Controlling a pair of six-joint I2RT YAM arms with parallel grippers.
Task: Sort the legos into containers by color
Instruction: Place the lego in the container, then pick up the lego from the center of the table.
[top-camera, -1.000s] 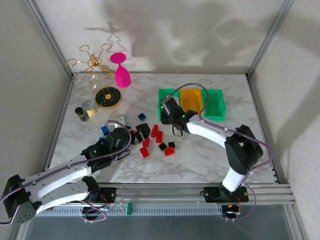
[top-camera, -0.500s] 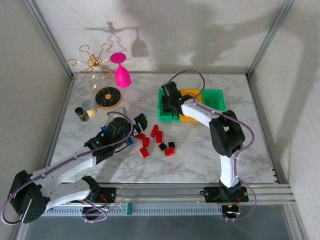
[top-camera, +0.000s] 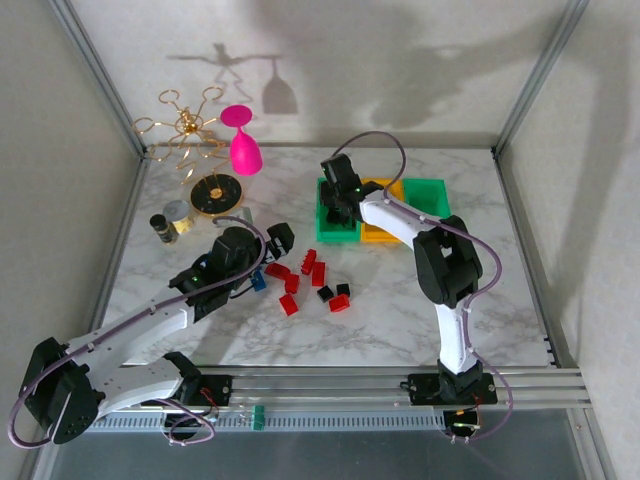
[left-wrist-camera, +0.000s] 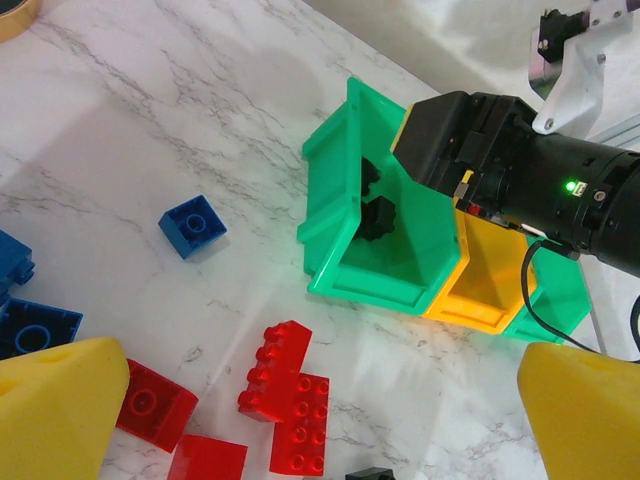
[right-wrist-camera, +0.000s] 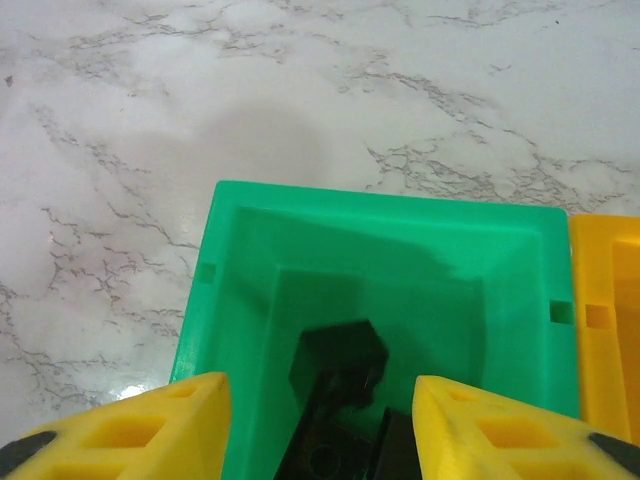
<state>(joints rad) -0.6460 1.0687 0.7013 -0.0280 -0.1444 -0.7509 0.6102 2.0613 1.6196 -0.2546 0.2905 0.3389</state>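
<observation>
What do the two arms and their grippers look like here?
Both the left arm and right arm have white link shells, black joint housings and a thin purple cable looped alongside. Each arm shows a small green light. The left gripper and right gripper carry yellow fingers, those of the right with rectangular cut-outs.

The right arm (top-camera: 398, 224) stretches far forward, right gripper (right-wrist-camera: 318, 400) aimed down, fingers parted (yellow pads on both); the left arm (top-camera: 140, 330) reaches diagonally inward, left gripper (left-wrist-camera: 320, 385) spread wide.
</observation>
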